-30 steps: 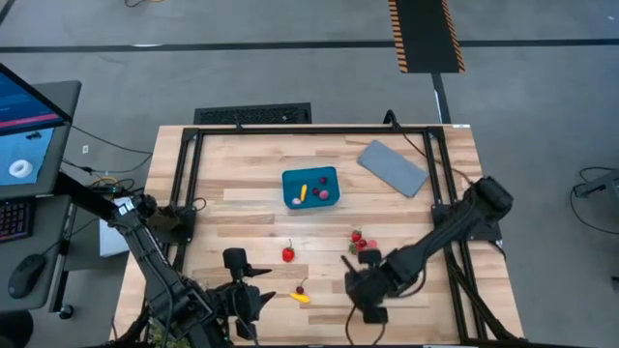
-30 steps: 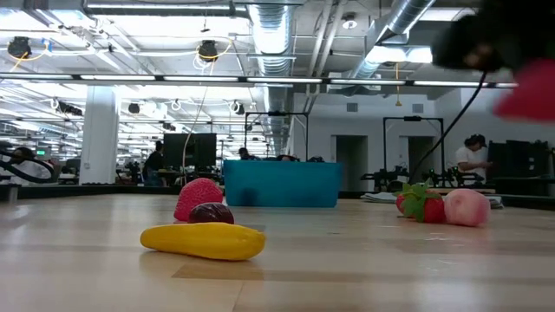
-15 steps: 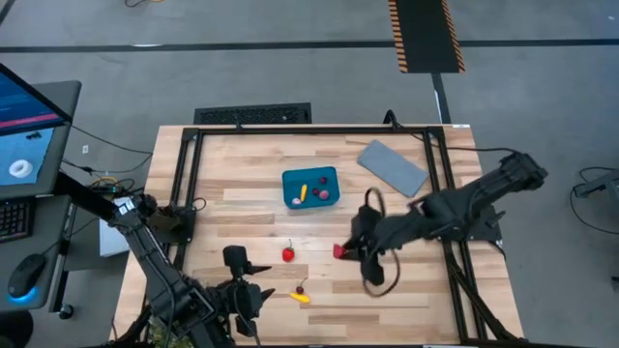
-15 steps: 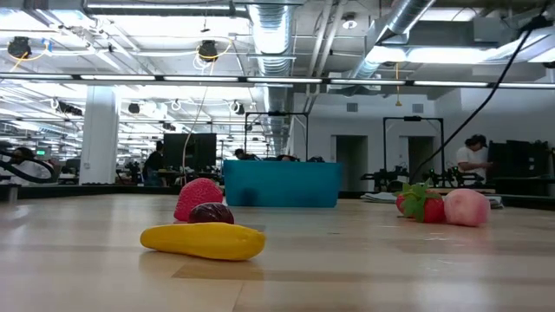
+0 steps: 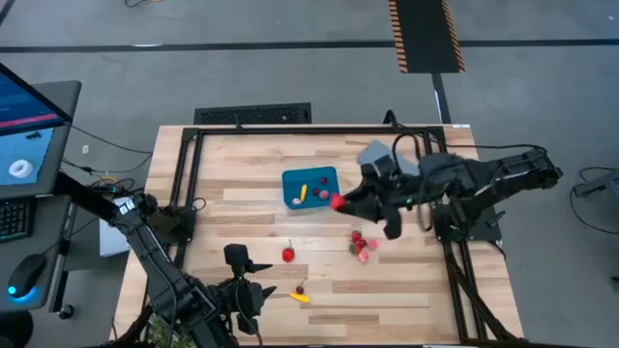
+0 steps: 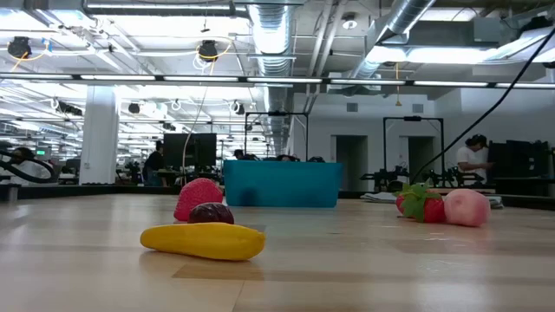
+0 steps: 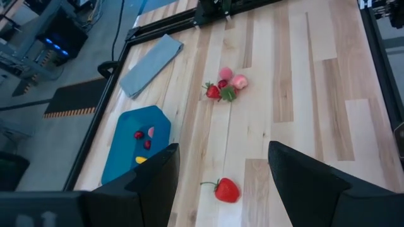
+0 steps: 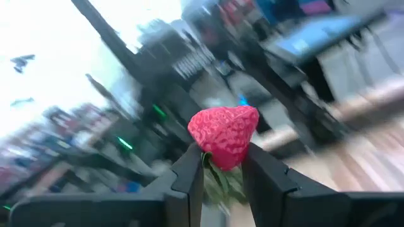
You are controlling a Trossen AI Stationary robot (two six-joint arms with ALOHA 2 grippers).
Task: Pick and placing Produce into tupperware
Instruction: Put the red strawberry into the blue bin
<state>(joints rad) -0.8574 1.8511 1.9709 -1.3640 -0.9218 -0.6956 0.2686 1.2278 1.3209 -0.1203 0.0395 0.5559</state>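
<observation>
1. The small teal-blue rounded-rectangle plastic tupperware [image 5: 309, 188] sits on the pale wooden slatted table [image 5: 251, 164], toward its far middle.
2. Inside the tupperware, seen from above, lie a small yellow elongated piece [image 5: 303, 192] and a few tiny dark red and pink pieces [image 5: 324, 192] beside it.
3. The right gripper [image 5: 339, 202] hangs just beside the tupperware's right edge, clenched on a red textured strawberry [image 8: 223, 135], pinched between its two dark fingers [image 8: 189, 173] in the right wrist view.
4. A cluster of small red and pink berry-like fruits [image 5: 362, 245] lies on the table nearer than the right gripper, well apart from the tupperware.
5. A lone red strawberry with a green stalk [image 5: 287, 254] lies near the table's middle; a dark berry [image 5: 302, 288] and a small yellow-orange banana-shaped piece [image 5: 301, 299] lie nearer the front edge, touching or almost touching.
6. The left gripper [image 5: 253, 296] waits at the near left of the table, fingers spread and holding nothing.
7. A flat grey rectangular lid [image 5: 391, 166] lies at the table's far right, partly under the right arm.
</observation>
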